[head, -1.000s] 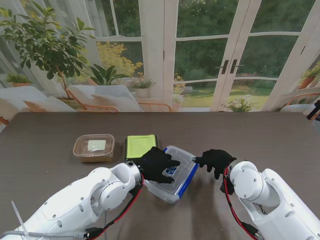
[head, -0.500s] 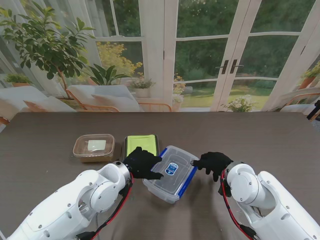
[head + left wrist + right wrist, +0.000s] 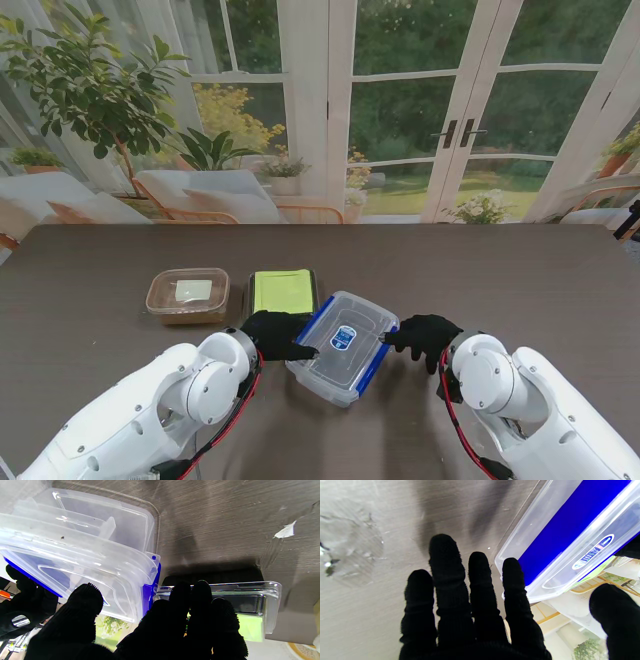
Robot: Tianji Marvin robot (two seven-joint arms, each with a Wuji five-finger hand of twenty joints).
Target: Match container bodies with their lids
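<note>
From the stand, we see the clear box (image 3: 343, 347) with blue clips lying askew on the table (image 3: 520, 270), near us at centre, its lid on top. Our left hand (image 3: 277, 335) sits at its left end and our right hand (image 3: 422, 335) at its right end; whether either actually grips, we cannot tell here. The green-lidded box (image 3: 281, 292) lies just behind the left hand, and the brown tub (image 3: 188, 294) sits farther left, apart. If the two hands press unevenly, we think the box could skid or swing into the green one.

At the left wrist, our fingers (image 3: 190, 615) are spread beside the box's (image 3: 82, 547) corner and its blue clip (image 3: 149, 592), closing on nothing we can see. The green box (image 3: 250, 605) is close behind them, so a reach could catch on it.

At the right wrist, the hand (image 3: 470, 610) is open, fingers straight along the table, one fingertip (image 3: 512, 572) touching or almost touching the lid's corner. The thumb (image 3: 615, 610) stands apart. The long blue clip (image 3: 565, 527) looks flared out, so we judge the lid may not be latched. Pushing there might lift the lid off its seat rather than seal it.
</note>
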